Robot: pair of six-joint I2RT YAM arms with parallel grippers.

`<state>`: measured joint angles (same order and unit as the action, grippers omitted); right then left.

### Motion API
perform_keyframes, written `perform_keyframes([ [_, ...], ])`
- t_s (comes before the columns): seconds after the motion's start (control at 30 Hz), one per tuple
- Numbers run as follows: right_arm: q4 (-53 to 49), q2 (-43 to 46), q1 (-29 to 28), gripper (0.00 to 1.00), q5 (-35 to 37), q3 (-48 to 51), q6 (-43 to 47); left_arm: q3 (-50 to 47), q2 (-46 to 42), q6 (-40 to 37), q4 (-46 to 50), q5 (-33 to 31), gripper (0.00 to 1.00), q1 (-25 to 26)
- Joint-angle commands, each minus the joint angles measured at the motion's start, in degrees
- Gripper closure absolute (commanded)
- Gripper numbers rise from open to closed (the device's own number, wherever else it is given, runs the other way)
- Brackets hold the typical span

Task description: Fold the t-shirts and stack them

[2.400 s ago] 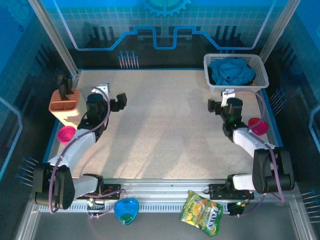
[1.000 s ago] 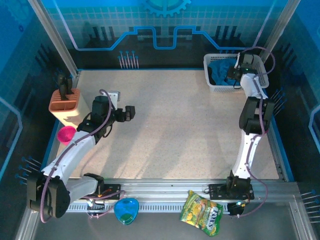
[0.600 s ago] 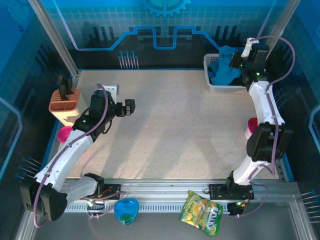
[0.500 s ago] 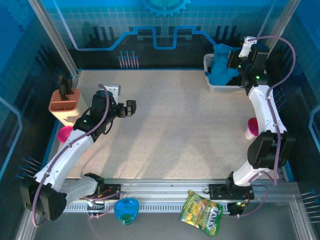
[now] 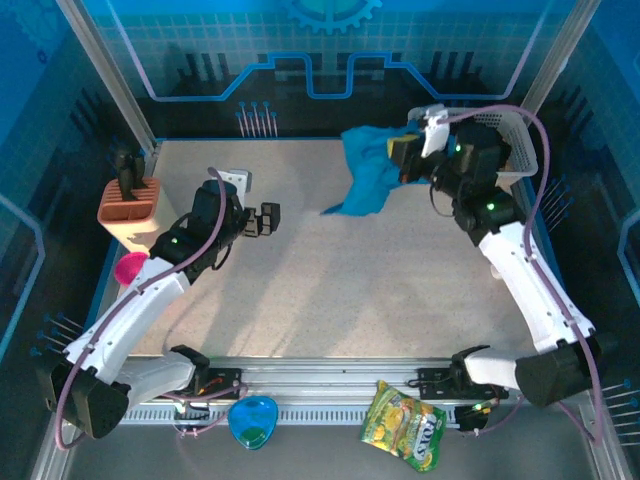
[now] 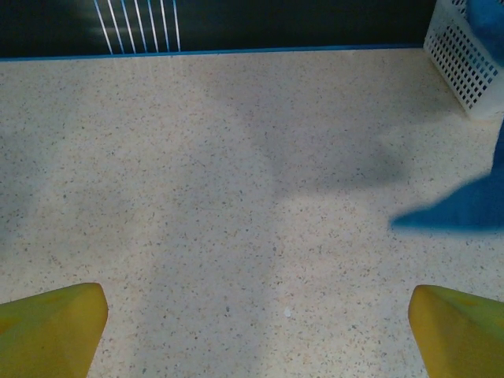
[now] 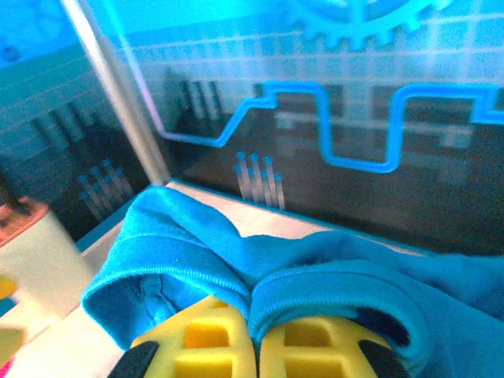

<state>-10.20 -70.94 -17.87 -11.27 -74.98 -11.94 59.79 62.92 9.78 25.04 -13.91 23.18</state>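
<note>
At the near edge, in front of the arm bases, a green-and-yellow snack bag (image 5: 403, 425) and a small blue plastic piece (image 5: 252, 421) lie on the metal ledge. Beyond them stretches the speckled beige surface (image 5: 330, 290).

The left arm reaches inward from the left side. Its hand (image 5: 272, 220) is spread open and empty over the surface. In the left wrist view the two yellow fingertips (image 6: 55, 323) sit far apart at the bottom corners. Beside that arm, at the left edge of the surface, stand a pink cup (image 5: 130, 268) and, farther back, an orange holder (image 5: 128, 210).

The right arm stretches toward the far side. Its hand (image 5: 405, 158) is clamped on the teal-blue t-shirt (image 5: 365, 180), which hangs bunched in the air over the far middle of the surface. It is just left of the white mesh basket (image 5: 512, 145) and outside it. In the right wrist view the yellow fingers (image 7: 209, 342) are pressed together, with folds of the shirt (image 7: 236, 260) pinched between them and draped over them. One corner of the shirt trails low on the left. I cannot tell whether that corner touches the surface. The basket stands in the far right corner.
</note>
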Motion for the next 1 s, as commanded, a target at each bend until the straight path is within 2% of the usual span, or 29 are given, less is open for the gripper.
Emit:
perform_keyframes([
  [0.0, 0.43, 3.25, -4.12, 1.00, 3.96, 4.96, -3.41, 2.84, -2.24, -0.57, 2.90, -2.05, 0.01, 1.03],
  [0.2, -1.83, 4.56, -10.04, 1.00, 6.21, 12.98, -13.00, 5.02, -4.09, -0.65, 5.41, -2.22, 0.01, 2.43],
  [0.4, -7.05, 0.16, -16.03, 1.00, 8.38, 18.53, -24.15, 4.34, -5.17, 0.82, 6.23, -2.07, 0.01, 5.53],
  [0.57, -6.06, -5.01, -18.71, 1.00, 2.80, 22.23, -33.68, 2.83, -3.94, 2.57, 7.20, -2.17, 0.01, 8.81],
  [0.77, -5.31, -12.54, -25.18, 1.00, 0.07, 19.37, -35.90, 1.13, -0.90, 4.20, 6.30, -2.36, 0.01, 12.48],
  [0.9, -3.75, -14.22, -26.19, 1.00, -1.65, 18.02, -36.80, 0.74, 0.93, 4.81, 5.24, -2.13, 0.01, 13.37],
  [0.97, -6.23, -14.16, -26.23, 1.00, 0.66, 17.21, -36.03, 1.06, 2.19, 5.02, 5.46, -2.00, 0.01, 13.47],
])
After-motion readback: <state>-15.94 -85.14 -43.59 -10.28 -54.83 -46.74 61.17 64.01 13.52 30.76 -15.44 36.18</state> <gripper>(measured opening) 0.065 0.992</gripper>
